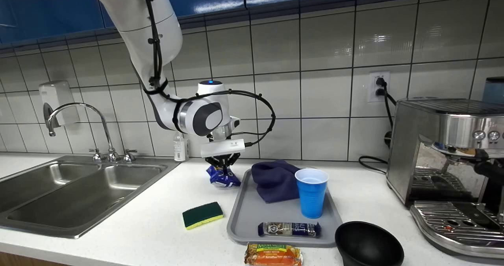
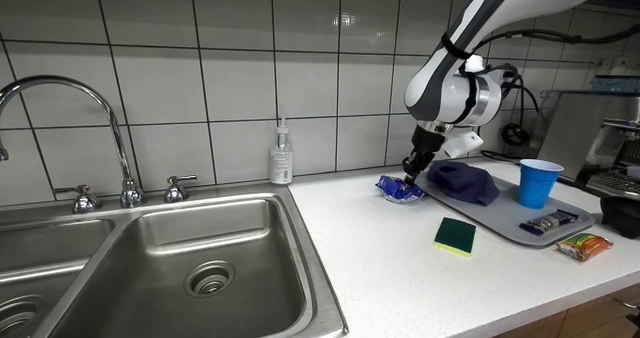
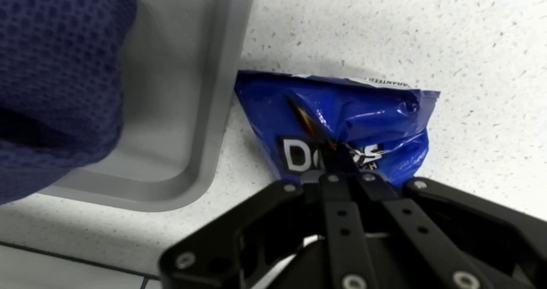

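Your gripper is closed, tips pinching the blue snack bag, film creased around them. Bag sits on the tabletop right by the gray tray, one corner at the rim, can't tell if touching. On the tray you've got a dark blue cloth nearest the bag, a blue cup standing upright, and a wrapped bar lying flat. Green-and-yellow sponge is on the tabletop near the tray, orange snack pack just beside the tray's end, sink well apart from the bag in both exterior views
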